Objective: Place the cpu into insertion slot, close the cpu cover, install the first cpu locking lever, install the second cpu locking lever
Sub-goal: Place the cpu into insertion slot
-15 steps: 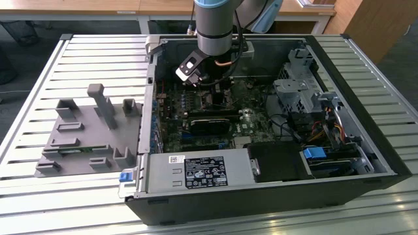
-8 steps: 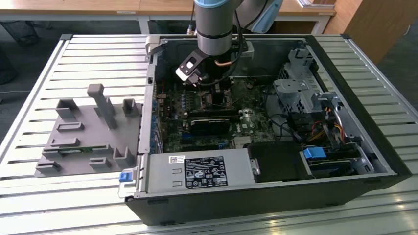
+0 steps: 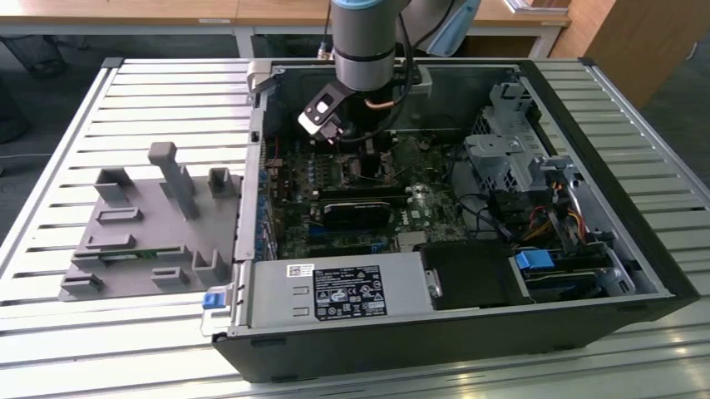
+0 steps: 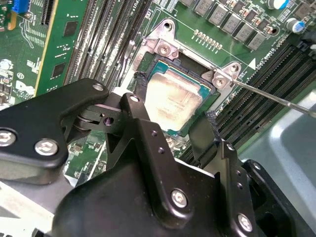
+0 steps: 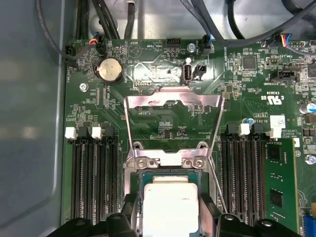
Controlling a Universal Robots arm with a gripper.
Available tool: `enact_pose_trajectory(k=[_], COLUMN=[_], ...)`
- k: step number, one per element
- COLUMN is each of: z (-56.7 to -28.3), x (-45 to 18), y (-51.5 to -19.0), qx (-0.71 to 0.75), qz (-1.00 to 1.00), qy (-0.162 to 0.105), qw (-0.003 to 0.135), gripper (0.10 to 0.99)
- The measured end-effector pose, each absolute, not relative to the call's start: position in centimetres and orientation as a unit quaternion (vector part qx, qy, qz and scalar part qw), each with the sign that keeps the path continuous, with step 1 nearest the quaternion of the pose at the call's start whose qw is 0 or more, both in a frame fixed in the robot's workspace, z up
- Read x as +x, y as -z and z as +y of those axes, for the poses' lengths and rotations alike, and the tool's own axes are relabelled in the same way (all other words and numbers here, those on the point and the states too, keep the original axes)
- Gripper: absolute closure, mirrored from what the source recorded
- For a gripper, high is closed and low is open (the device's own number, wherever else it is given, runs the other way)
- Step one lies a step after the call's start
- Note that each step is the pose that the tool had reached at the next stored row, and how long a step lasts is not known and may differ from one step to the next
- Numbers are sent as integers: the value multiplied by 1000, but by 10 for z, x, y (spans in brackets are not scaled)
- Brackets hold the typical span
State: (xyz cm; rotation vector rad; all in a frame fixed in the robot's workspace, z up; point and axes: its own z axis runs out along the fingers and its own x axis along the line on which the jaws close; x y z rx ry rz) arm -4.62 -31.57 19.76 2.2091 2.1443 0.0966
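The arm [image 3: 367, 41] reaches down into an open case [image 3: 444, 345] that lies on a slatted table [image 3: 111, 349]. In the exterior view the gripper [image 3: 357, 141] hangs low over the board [image 3: 332, 170], past the black card [image 3: 357, 212]. A grey fixture [image 3: 145, 241] sits on the table at the exterior view's left of the case.

In both wrist views the cpu [image 4: 173, 98] [image 5: 170, 197] lies flat in the slot [image 4: 140, 80] [image 5: 139, 178], silvery face up, with a green edge showing around that face. The gripper [image 4: 169, 112] [image 5: 170, 210] is right over it. The jaws flank the cpu on two opposite sides, close to its edges. They do not clamp it but stand just clear.

The cover [image 5: 129, 128] is open. In the first wrist view it is swung back from the slot on its hinge, and green board shows through its window. A thin wire lever [image 4: 276, 98] [image 5: 217, 185] runs out from one corner of the slot, unlatched as far as it looks.

Rows of memory slots [image 5: 94, 173] run on both sides of the slot. A coin cell [image 5: 110, 69] sits on the board beyond the cover.
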Motion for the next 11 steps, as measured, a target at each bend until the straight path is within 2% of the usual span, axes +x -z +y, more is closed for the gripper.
enact_pose_trajectory(k=[4, 8, 9, 10, 11], z=[-316, -316, -317, -317, -318], x=[-46, -44, -44, -44, -44], y=[-204, -208, -209, -209, -209], qx=[717, 717, 717, 717, 717], qz=[696, 696, 696, 696, 696], qy=[-30, -23, -23, -24, -24], qw=[29, 21, 19, 17, 16], gripper=[475, 475, 486, 549, 549])
